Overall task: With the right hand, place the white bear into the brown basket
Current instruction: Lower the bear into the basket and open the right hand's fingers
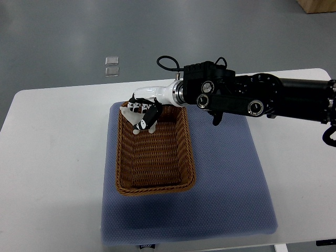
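Observation:
The brown wicker basket lies on a blue mat in the middle of the table, its inside bare. My right arm comes in from the right edge and reaches to the basket's far left corner. My right hand, white with black fingers, is curled around a small white object, apparently the white bear. Only pale bits of the bear stick out below and left of the fingers. The hand holds it just above the far end of the basket, over the rim and inner wall. The left arm does not show.
The blue mat covers the middle of the white table. Two small clear squares lie on the grey floor beyond the table's far edge. A wooden box corner shows at top right.

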Robot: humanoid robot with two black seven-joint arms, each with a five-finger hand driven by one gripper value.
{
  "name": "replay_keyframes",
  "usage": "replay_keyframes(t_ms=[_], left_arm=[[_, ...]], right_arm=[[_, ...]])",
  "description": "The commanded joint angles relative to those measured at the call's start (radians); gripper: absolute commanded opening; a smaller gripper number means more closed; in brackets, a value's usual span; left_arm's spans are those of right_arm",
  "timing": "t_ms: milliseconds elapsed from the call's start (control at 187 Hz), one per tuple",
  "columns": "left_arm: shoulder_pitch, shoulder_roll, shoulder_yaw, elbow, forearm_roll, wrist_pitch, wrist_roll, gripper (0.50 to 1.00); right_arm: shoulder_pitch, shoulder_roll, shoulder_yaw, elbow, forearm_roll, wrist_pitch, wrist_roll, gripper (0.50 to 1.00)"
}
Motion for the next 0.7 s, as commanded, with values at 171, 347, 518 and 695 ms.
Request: replay_keyframes(t_ms=[171,347,518,695], left_arm=[[0.000,0.000,0.002,-0.001,0.001,0.000,0.000,1.000],[0.000,0.000,0.002,-0.001,0.001,0.000,0.000,1.000],[0.000,0.000,0.002,-0.001,0.001,0.000,0.002,1.000],[0.000,0.000,0.002,-0.001,0.001,0.000,0.002,1.000]], right_arm=[[-0.066,0.063,0.000,-0.052,-0.022,-0.026,0.000,0.500],[-0.100,0.076,-0.008,-0.084,-0.091,-0.046,0.000,0.500],[-0.109,0.076,-0.009,-0.101,-0.120,-0.038,0.000,0.500],[-0.112,0.076,-0.009,-0.103,-0.120,-0.041,0.000,0.629]])
